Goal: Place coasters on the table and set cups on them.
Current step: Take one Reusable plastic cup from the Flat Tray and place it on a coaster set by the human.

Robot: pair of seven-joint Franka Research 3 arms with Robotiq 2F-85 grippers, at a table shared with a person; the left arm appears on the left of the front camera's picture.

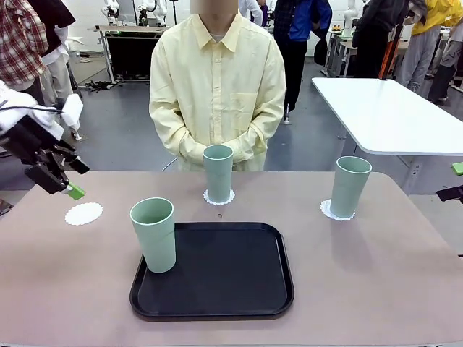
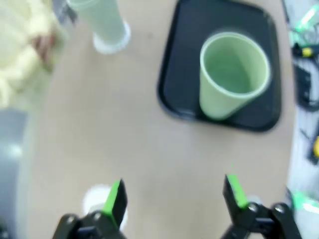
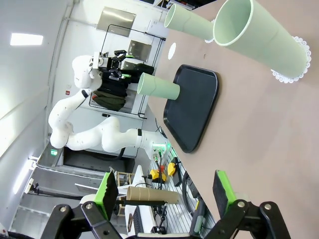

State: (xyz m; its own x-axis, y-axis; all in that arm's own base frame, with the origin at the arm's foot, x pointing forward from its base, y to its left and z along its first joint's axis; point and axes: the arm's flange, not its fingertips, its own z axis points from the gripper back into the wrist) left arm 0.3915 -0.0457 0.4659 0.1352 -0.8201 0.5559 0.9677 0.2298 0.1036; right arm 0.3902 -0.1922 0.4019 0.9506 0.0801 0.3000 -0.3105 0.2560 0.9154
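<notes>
Three mint-green cups are out. One cup [image 1: 154,235] [image 2: 233,74] stands on the black tray [image 1: 231,278] at its left side. The middle cup [image 1: 218,172] rests on a coaster [image 1: 218,197] in front of the person. The right cup [image 1: 349,186] [image 3: 264,35] sits on another coaster [image 1: 337,211] [image 3: 294,69]. A third coaster [image 1: 84,213] lies bare on the table [image 1: 376,275] at the left. Just above it my left gripper [image 1: 76,179] [image 2: 174,196] hovers open and holds nothing. My right gripper [image 1: 454,181] [image 3: 164,191] is open and empty at the table's right edge.
The person stands at the far side with hands clasped [image 1: 217,148], close behind the middle cup. A white table [image 1: 391,116] stands at the back right. Bare tabletop lies right of the tray and along the front edge.
</notes>
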